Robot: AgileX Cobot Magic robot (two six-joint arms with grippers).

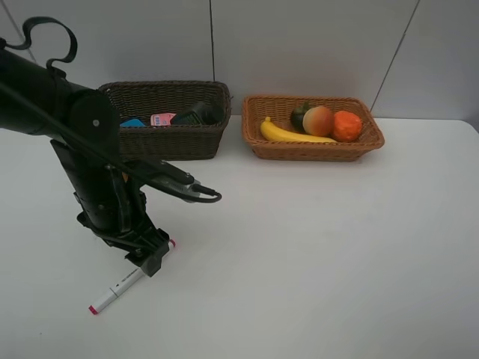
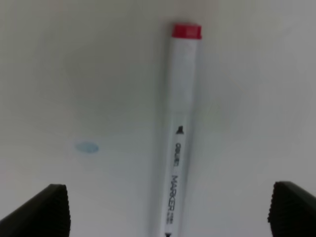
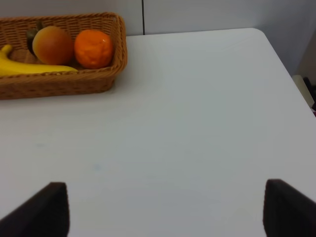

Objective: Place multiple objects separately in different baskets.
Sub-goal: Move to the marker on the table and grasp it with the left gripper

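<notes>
A white red-tipped marker (image 1: pixel 129 280) (image 2: pixel 180 133) lies on the white table at the front left. My left gripper (image 1: pixel 153 259) (image 2: pixel 168 212) stands open right over the marker's upper end, one finger on each side and neither touching it. The dark brown basket (image 1: pixel 171 142) holds a pink bottle (image 1: pixel 162 119) and a dark pump bottle (image 1: pixel 199 114). Inside the orange-tan basket (image 1: pixel 310 151) (image 3: pixel 59 84) are a banana (image 1: pixel 292 135), a peach (image 1: pixel 318 120), an orange (image 1: pixel 346 126) and a dark mangosteen (image 1: pixel 299 114). My right gripper (image 3: pixel 168 210) is open over bare table, out of the high view.
A small blue item (image 1: pixel 132 123) lies in the dark basket behind my left arm (image 1: pixel 82 149). The two baskets stand side by side against the back wall. In the right wrist view the table's right edge (image 3: pixel 291 74) runs close by.
</notes>
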